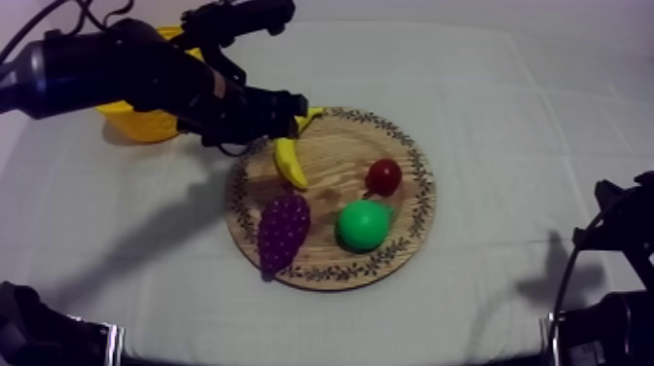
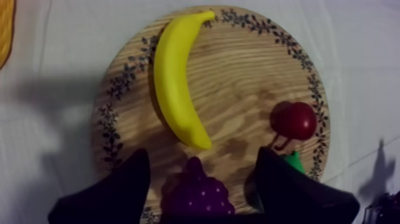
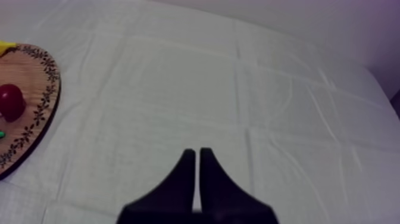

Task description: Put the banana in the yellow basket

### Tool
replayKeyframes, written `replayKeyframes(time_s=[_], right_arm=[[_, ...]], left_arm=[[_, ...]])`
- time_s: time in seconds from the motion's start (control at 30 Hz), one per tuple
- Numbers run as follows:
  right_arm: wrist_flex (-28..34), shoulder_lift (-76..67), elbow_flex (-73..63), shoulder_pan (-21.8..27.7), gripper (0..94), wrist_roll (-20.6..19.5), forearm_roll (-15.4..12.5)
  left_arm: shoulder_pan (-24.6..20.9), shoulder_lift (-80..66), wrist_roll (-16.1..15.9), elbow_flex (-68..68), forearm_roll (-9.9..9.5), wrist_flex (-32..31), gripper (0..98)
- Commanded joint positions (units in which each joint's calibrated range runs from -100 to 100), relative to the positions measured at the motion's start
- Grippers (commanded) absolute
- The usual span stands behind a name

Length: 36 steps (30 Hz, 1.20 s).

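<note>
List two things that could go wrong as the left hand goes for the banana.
1. The open left hand sits high above the banana; closing here might catch only air.
2. The banana's lower end lies close to the grapes, so a grasp there could nudge them.

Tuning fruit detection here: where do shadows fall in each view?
Top view: the left arm casts a broad shadow on the cloth beside the wooden board. Left wrist view: shadow darkens the board's rim beside the banana. Right wrist view: cloth evenly lit.
</note>
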Motion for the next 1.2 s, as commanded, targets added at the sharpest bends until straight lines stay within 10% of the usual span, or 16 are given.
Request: replayKeyframes(time_s=[0.0, 0.67, 1.17], right_arm=[[0.01, -0.05, 0.05, 0.03, 0.4, 0.00, 0.01], [0.01, -0.05, 0.05, 0.03, 0.4, 0.00, 0.01], [0.01, -0.05, 0.05, 0.03, 0.4, 0.00, 0.01]], left_arm=[[-0.53, 3.40, -0.57, -1.85, 0.84, 1.01, 64.9], [-3.54, 27.96, -3.41, -28.64, 4.42, 21.29, 61.5], [-3.56, 35.53, -3.46, -37.33, 4.29, 32.32, 33.6]])
